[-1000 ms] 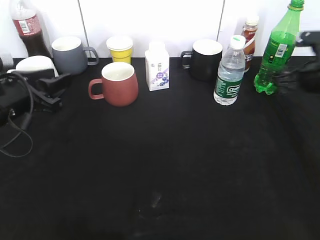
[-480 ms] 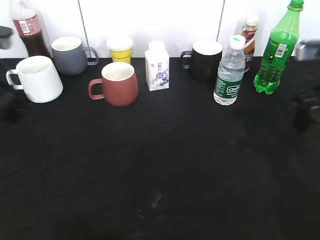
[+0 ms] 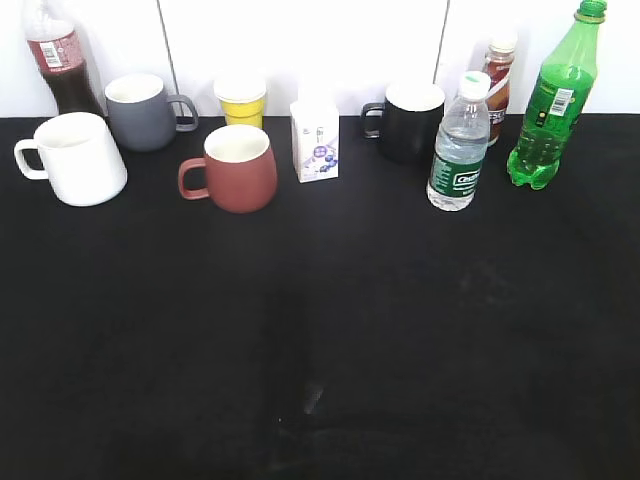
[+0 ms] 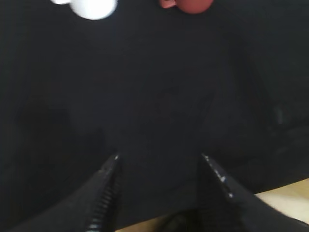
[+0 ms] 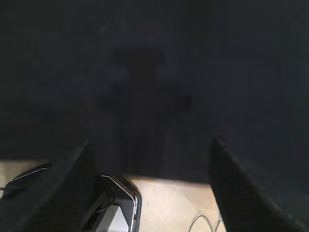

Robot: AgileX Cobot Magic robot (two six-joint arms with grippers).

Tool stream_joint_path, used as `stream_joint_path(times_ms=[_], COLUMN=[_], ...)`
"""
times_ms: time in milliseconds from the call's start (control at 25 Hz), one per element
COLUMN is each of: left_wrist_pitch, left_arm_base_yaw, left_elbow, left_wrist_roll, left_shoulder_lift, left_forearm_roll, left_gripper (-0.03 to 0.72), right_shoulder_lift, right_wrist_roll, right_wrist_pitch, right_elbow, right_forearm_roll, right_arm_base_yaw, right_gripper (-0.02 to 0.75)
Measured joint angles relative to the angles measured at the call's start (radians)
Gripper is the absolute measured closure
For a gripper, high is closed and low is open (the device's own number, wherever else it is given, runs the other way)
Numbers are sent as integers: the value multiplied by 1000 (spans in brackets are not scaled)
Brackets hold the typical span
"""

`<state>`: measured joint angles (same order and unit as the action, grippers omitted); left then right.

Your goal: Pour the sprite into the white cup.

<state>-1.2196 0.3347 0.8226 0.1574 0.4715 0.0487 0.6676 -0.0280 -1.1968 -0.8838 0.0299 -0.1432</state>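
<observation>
Both grippers, left gripper (image 4: pixel 159 159) and right gripper (image 5: pixel 149 145), hang spread apart, grasping nothing.

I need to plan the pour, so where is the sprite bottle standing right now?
In the exterior view the sprite stands upright at the far right back of the table, just right of the clear water bottle, with no pincer near it.

dim, blurry wrist views; overexposed backdrop
</observation>
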Motion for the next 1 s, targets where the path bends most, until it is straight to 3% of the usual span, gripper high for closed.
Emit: stream_joint_path(times_ms=[80,240,480,880,1000], left_wrist_pitch=[-8,-12,155,163,162], left_arm_base_yaw=[0,0,0,-5,-176], left_elbow=[-108,-234,-285,-287,-287], left_wrist_roll=[0,0,-4,-6,-6], left_shoulder_lift=[-189,-328,-329,-332,-416], left_forearm_roll=[25,36,37,34,34], left_gripper=[302,200,193,199,219], right_shoulder_lift=[-176,-426,-447,-449,-502], right_wrist_roll=[5,7,9,9,9], right_wrist_pitch=[4,89,140,142,142], right_elbow=[156,364,384,384,385], right_forearm_roll=[0,-4,-4,-4,-4], right_arm_base_yaw=[0,0,0,2,117], right_gripper=[192,193,193,203,205])
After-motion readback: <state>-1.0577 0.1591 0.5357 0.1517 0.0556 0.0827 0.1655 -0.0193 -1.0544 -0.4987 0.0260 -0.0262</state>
